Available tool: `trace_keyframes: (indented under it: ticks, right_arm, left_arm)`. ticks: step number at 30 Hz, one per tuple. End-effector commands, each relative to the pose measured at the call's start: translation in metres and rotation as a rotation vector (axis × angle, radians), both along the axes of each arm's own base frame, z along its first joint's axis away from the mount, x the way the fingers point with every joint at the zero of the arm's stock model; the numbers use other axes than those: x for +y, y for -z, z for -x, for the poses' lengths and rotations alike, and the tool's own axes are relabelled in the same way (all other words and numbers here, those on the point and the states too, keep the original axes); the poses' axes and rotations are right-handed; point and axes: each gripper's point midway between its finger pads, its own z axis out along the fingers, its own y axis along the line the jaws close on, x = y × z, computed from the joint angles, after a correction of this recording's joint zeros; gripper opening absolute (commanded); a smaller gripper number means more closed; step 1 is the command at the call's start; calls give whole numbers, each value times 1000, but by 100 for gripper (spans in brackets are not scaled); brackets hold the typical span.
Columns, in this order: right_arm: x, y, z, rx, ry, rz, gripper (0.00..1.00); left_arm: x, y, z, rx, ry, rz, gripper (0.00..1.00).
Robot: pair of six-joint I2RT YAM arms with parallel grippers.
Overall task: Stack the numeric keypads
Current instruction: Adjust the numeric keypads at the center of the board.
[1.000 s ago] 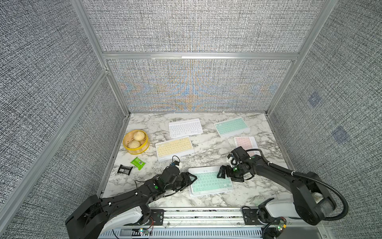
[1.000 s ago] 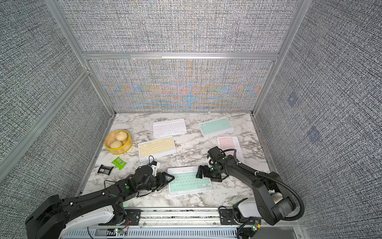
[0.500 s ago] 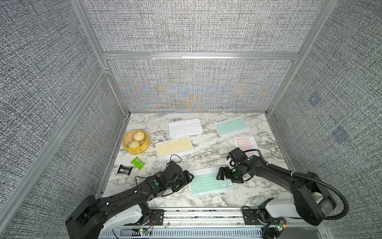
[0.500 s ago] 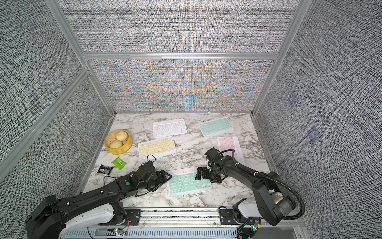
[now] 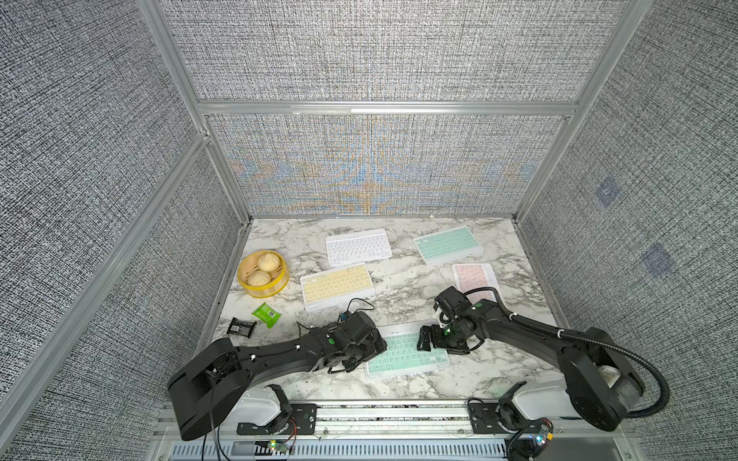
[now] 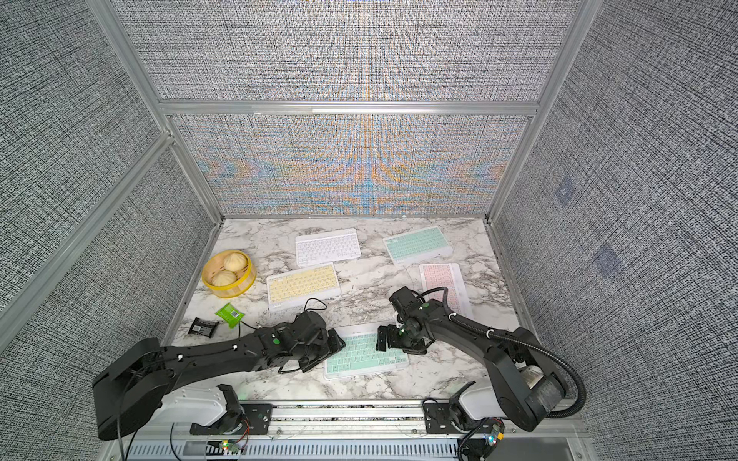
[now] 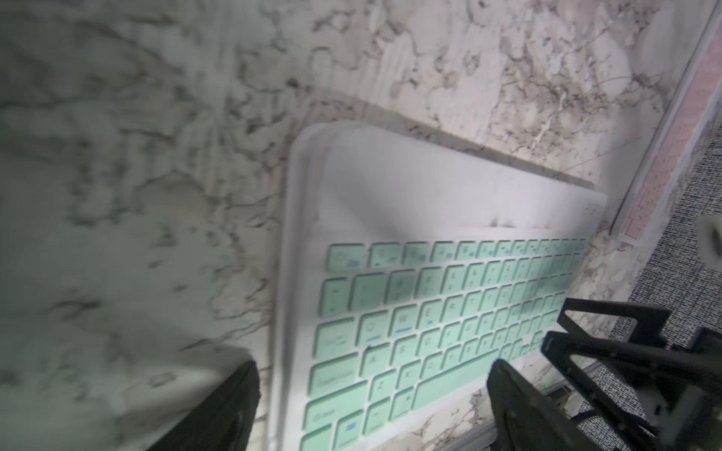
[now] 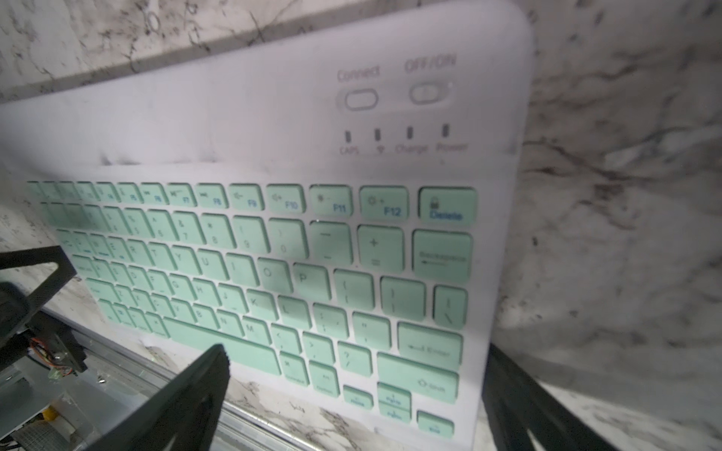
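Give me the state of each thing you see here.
Left gripper: open, holding nothing.
Right gripper: open, holding nothing.
Near mint keypad: flat, keys up, ungripped.
Far mint keypad: flat, keys up, alone.
White keypad: flat, keys up, alone.
Yellow keypad: flat, keys up, alone.
Pink keypad: flat, keys up, alone.
Steamer basket: uncovered, two buns inside.

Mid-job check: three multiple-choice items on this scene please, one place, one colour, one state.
1. Which keypad lies nearest the bun basket? A pink B yellow C mint
2. Key colour of the front keypad? A mint B pink C white
3. On the right gripper, the jaws are? A pressed together B wide apart C out of view
Answers: B, the yellow keypad sits beside the basket; A, its keys show mint green; B, both fingers stand far apart in the right wrist view.
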Motion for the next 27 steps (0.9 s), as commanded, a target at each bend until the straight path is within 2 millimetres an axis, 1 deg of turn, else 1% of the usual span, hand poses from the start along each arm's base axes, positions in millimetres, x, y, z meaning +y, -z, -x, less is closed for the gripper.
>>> trace_keyframes:
  ticks: [1,6,10,12,15,19,24,27]
  right_arm:
    - [-2,2,9,30,-19,26,99]
    - [8,-1,7,22,-46,10,99]
    - [21,-8,-2,1,-51,-37,99]
    - [29,-12,-10,-15,-56,-58,99]
    - [39,-15,-22,-24,-74,-71,99]
    - [49,-18,-35,-39,-88,-77,99]
    - [54,-14,-42,-28,-100,-73,99]
    - [52,-10,-42,-16,-96,-60,99]
  left_arm:
    - [-6,8,1,22,-10,-3,93]
    - [-19,5,-6,9,-1,19,93]
    - [-31,-3,-14,-10,16,29,93]
    - [-34,-4,-17,-15,16,18,93]
    - [-36,-5,-25,-26,15,9,93]
    - [-33,-5,-36,-40,-12,8,93]
    - [-32,-7,-51,-61,-32,5,93]
    - [-31,-5,-53,-46,-35,-21,93]
